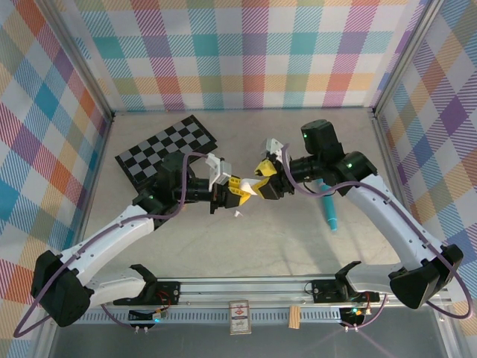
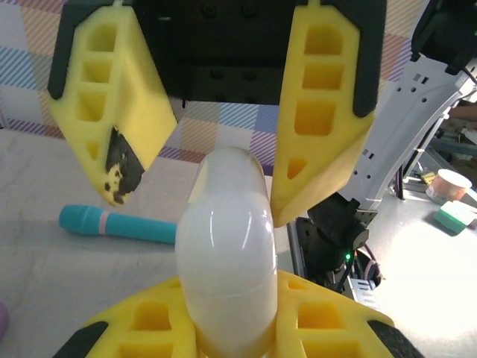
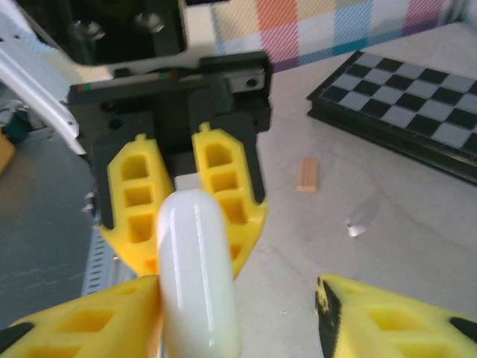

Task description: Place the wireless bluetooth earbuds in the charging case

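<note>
A closed, pebble-like white charging case hangs in the air above the middle of the table. My left gripper is shut on it, and its yellow fingers clamp the case from both sides. My right gripper faces it from the right and stands open around the case's other end. The case rests against one right finger, while the other finger stands well clear. One tiny white earbud lies on the table below the grippers, also seen as a white earbud.
A teal pen lies on the table under the right arm, the same pen showing past the case. A black-and-white chessboard sits at the back left. A small wooden block lies near the front rail.
</note>
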